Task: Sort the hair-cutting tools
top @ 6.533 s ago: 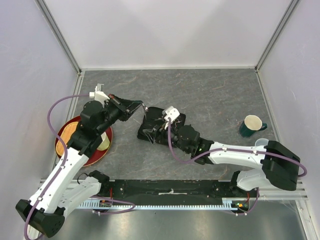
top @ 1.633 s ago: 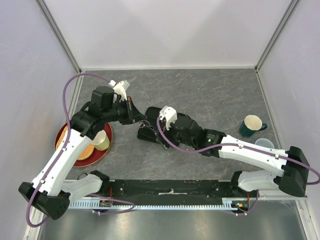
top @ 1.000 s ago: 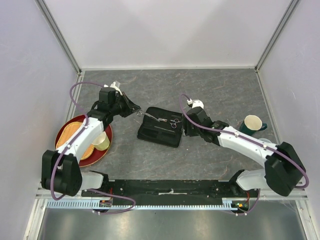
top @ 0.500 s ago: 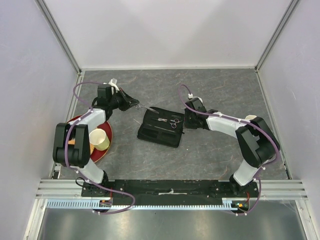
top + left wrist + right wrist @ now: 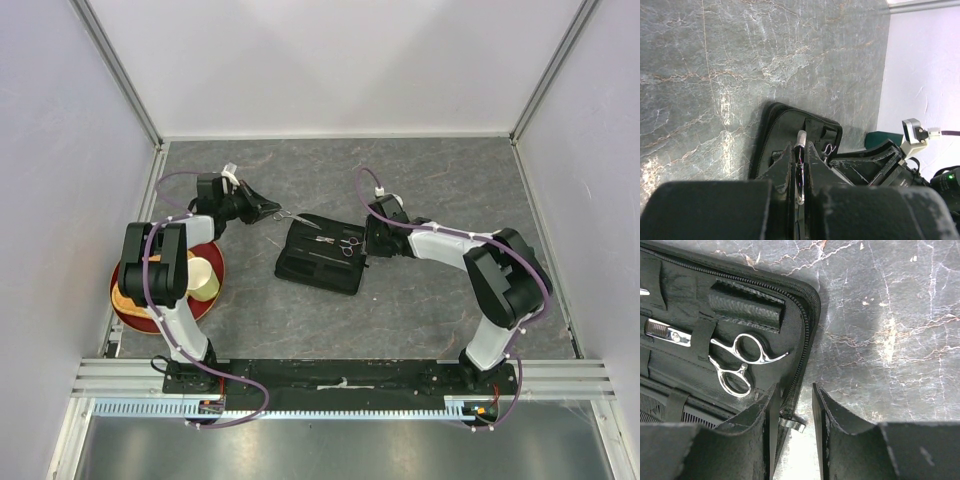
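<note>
From above, both arms have pulled back off the case (image 5: 300, 268), which now lies uncovered mid-frame on the bench (image 5: 440, 190). The left end effector (image 5: 270, 212), just up-left of the case, is clamped tight on a thin silver tool (image 5: 286, 214), which I take for one pair of scissors, being put into the case. The second scissors (image 5: 346, 243) lie in the case's right half. The right end effector (image 5: 368, 245) has moved to the case's right edge.

In the left wrist view, the silver sliver stands pinched at centre, with the case beyond it.

In the right wrist view, the fingers (image 5: 771, 407) stand part-way apart astride the zipped rim at lower centre, holding nothing. The scissors remain strapped in left of centre, and a comb (image 5: 660, 409) shows at lower left. So one tool is still to go in and the others are already in the case.
</note>
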Available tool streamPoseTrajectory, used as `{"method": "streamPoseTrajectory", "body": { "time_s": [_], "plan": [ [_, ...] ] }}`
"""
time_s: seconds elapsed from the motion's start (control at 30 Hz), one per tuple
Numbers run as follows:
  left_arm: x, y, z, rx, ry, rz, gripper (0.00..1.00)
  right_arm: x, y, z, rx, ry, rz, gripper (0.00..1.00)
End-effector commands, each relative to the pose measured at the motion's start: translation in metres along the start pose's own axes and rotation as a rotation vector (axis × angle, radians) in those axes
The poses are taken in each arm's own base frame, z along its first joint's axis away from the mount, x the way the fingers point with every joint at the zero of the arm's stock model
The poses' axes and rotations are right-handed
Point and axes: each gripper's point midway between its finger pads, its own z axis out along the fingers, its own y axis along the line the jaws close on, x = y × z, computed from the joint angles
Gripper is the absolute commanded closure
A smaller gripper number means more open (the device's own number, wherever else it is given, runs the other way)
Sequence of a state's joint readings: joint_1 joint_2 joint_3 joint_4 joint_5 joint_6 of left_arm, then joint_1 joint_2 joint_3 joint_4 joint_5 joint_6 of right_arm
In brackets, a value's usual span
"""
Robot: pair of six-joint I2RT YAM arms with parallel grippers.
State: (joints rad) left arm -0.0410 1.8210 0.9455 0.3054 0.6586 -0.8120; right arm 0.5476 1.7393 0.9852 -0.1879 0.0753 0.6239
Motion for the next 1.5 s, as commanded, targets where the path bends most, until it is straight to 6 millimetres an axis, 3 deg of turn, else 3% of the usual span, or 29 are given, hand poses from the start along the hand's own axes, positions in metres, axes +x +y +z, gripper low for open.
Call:
{"method": "streamPoseTrajectory", "body": {
  "time_s": [0.0, 0.27, 0.5, 0.73, 0.83, 0.9, 1.13, 1.47],
  "plan": [
    [-0.015, -0.023, 0.003, 0.096, -0.023, 0.032, 0.98, -0.018, 0.012, 0.004, -0.023, -0.038, 0.014, 0.61],
    [-0.019, -0.007, 0.001, 0.039, -0.042, 0.030, 0.98, -0.015, 0.004, 0.013, 0.004, -0.029, 0.013, 0.62],
    [-0.026, -0.008, -0.007, 0.037, -0.058, 0.040, 0.98, -0.006, -0.003, 0.024, 0.031, 0.006, 0.011, 0.81],
    [-0.021, -0.003, -0.003, 0.040, -0.029, 0.028, 0.98, -0.004, -0.006, 0.027, 0.041, 0.019, 0.008, 0.90],
    [-0.017, -0.002, -0.006, 0.031, -0.027, 0.025, 0.98, -0.003, -0.007, 0.027, 0.043, 0.023, 0.011, 0.91],
    [-0.026, 0.009, -0.016, 0.003, -0.061, 0.018, 0.98, -0.002, -0.007, 0.027, 0.044, 0.024, 0.011, 0.91],
    [-0.028, 0.008, -0.032, -0.044, -0.100, 0.053, 0.98, 0.001, -0.008, 0.028, 0.042, 0.031, 0.012, 0.92],
    [-0.006, 0.003, -0.021, 0.101, -0.017, -0.042, 0.98, 0.003, -0.005, 0.029, 0.022, 0.038, 0.025, 0.93]
  ]
}}
